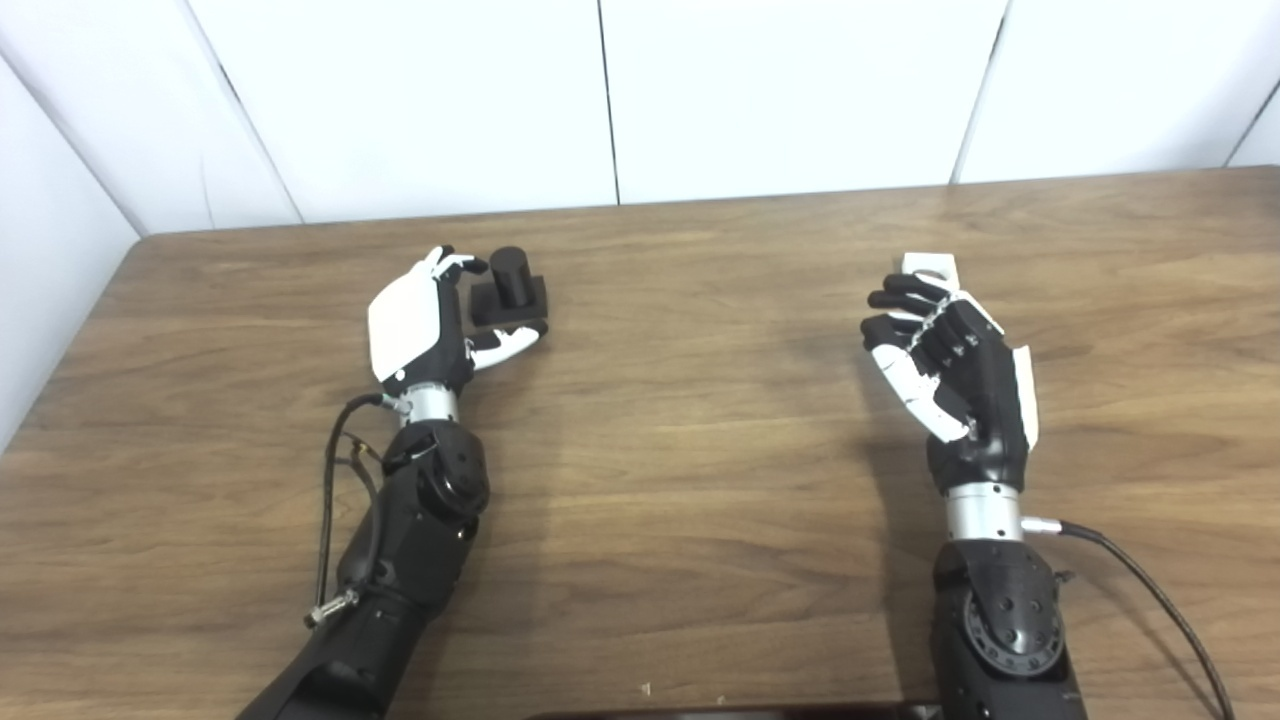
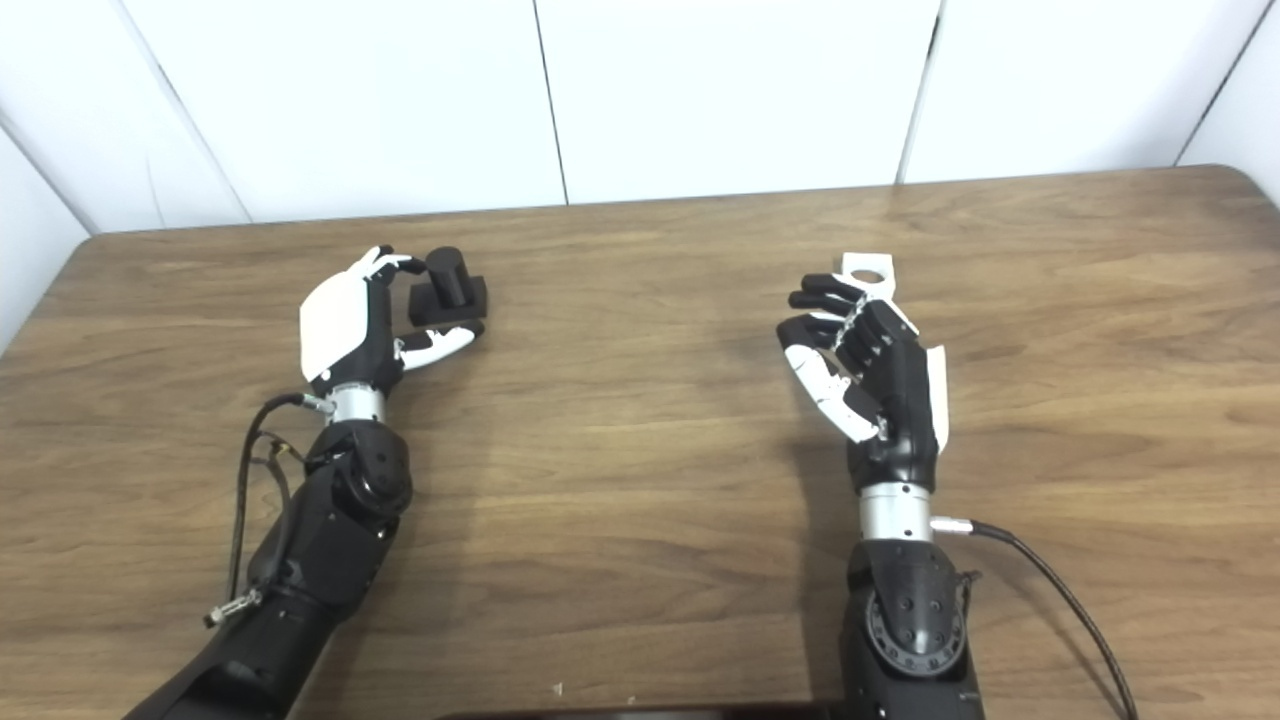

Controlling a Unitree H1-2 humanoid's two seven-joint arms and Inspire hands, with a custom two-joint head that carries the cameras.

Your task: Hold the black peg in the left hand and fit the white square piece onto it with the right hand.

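Right hand [image 2: 865, 365] hides white piece [image 2: 868, 270] (hole visible rightward).

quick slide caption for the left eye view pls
Left hand cups the black peg while right hand reaches the white square piece on the wooden table.

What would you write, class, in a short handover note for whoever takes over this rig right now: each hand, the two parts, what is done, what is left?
Left hand: fingers around the black peg, which stands upright on its square base; whether it is lifted off the table is unclear.
Right hand: fingers curled, apparently on the white square piece, which shows just beyond them, hole visible.
Done: both hands are at their parts.
Left: bring the hands, now far apart, together and fit the piece's hole over the peg.
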